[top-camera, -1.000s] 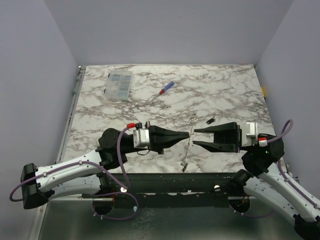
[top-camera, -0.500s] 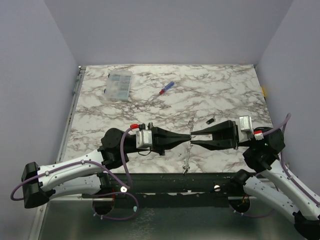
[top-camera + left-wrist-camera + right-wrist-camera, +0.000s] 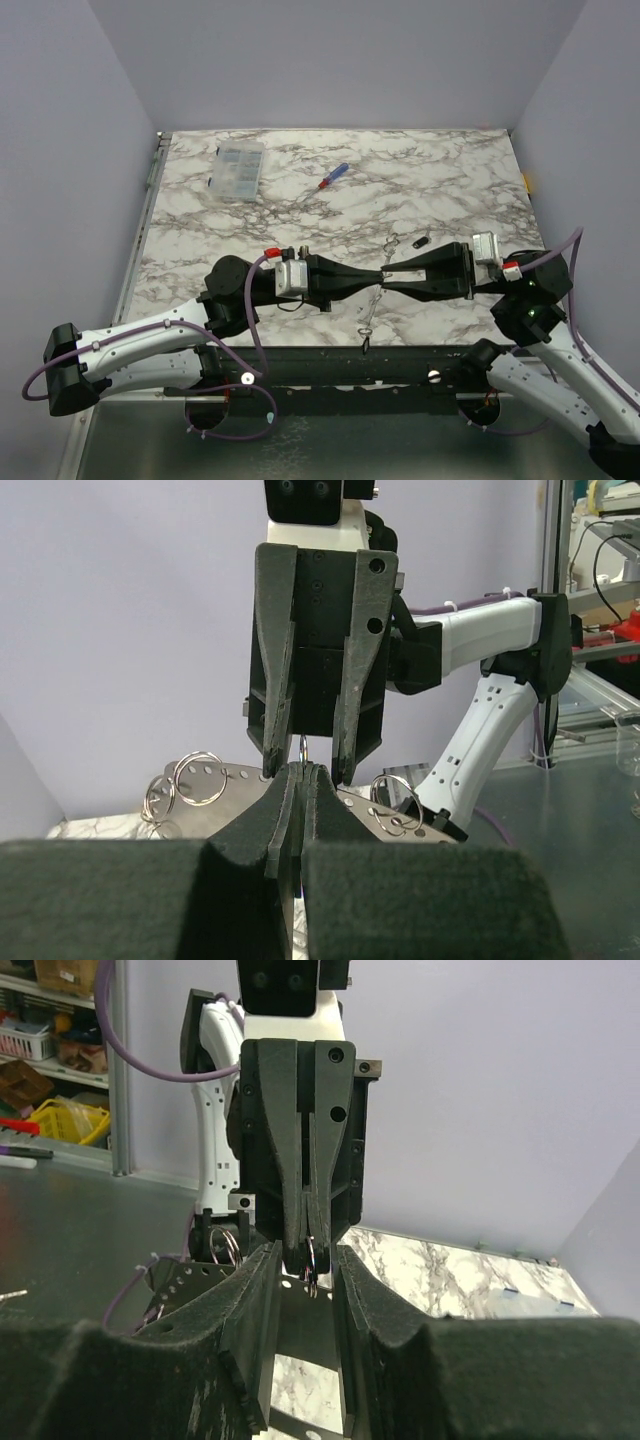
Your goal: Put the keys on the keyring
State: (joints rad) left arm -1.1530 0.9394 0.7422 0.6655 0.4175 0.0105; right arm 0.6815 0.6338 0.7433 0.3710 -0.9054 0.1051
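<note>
The keyring is a thin pale strip hanging slanted between the two grippers, near the table's front edge. My left gripper is shut on it; in the left wrist view a thin metal ring sticks up out of the closed fingertips. My right gripper faces it tip to tip, open a little, its fingers on either side of the left tips and the ring. One key with a black head lies on the table just behind the right gripper. A small dark piece hangs at the strip's lower end; I cannot tell whether it is a key.
A clear plastic compartment box stands at the back left. A small red-and-blue screwdriver lies at the back middle. The black front rail of the table runs just below the grippers. Walls close in on the left, the back and the right.
My right gripper edged left to meet the left gripper's tips and narrowed a little. The left gripper crept right. The strip's lower end swung slightly left and down.
</note>
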